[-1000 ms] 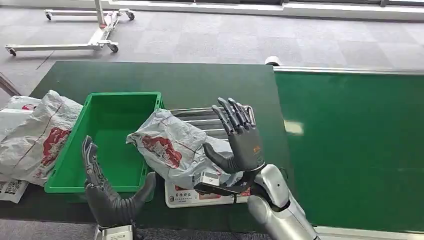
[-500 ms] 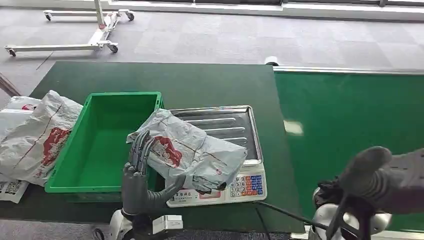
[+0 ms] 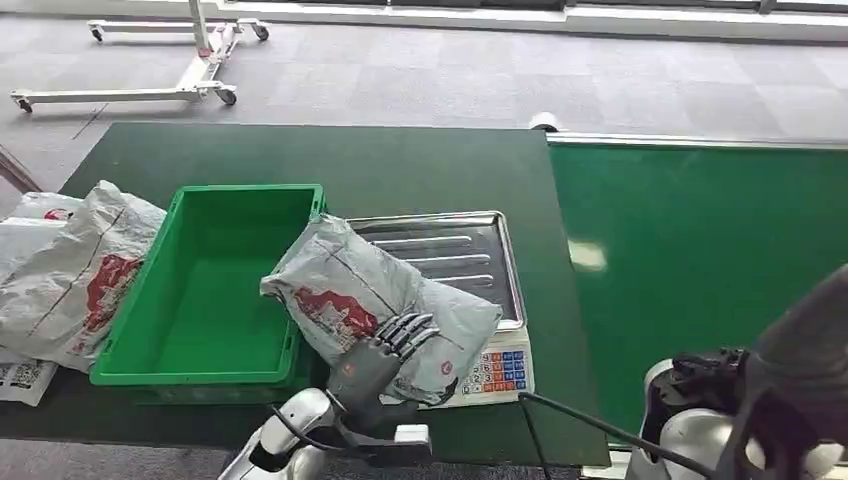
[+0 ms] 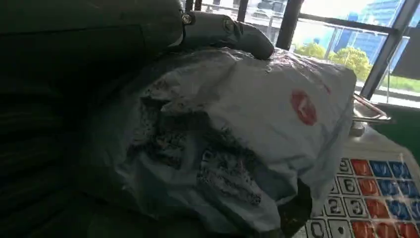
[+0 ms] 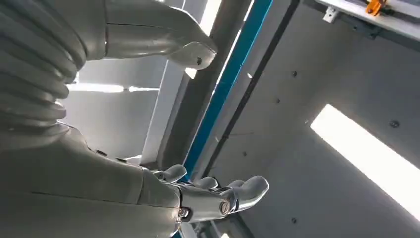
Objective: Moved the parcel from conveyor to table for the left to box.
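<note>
The parcel point(image 3: 370, 285), a crumpled grey bag with red print, lies across the steel tray of the scale point(image 3: 460, 245), its left end over the rim of the green box point(image 3: 245, 190). My left hand point(image 3: 385, 350) is at the parcel's near end, with fingers laid over the top of it. In the left wrist view the parcel point(image 4: 237, 134) sits against the palm, one digit point(image 4: 228, 32) curved over its top edge. My right arm point(image 3: 800, 370) is a blur at the lower right. In the right wrist view my right hand point(image 5: 198, 198) has its fingers apart and holds nothing.
The scale's keypad point(image 3: 495, 370) faces me at the table's front edge. More grey parcels point(image 3: 70, 270) are heaped left of the box. The green conveyor belt point(image 3: 700, 280) runs along the right. A wheeled metal frame point(image 3: 200, 60) stands on the floor beyond the dark table point(image 3: 350, 160).
My right hand left the parcel and dropped away to the lower right. My left hand moved right from the box's near side onto the parcel's near end. The parcel shifted slightly right.
</note>
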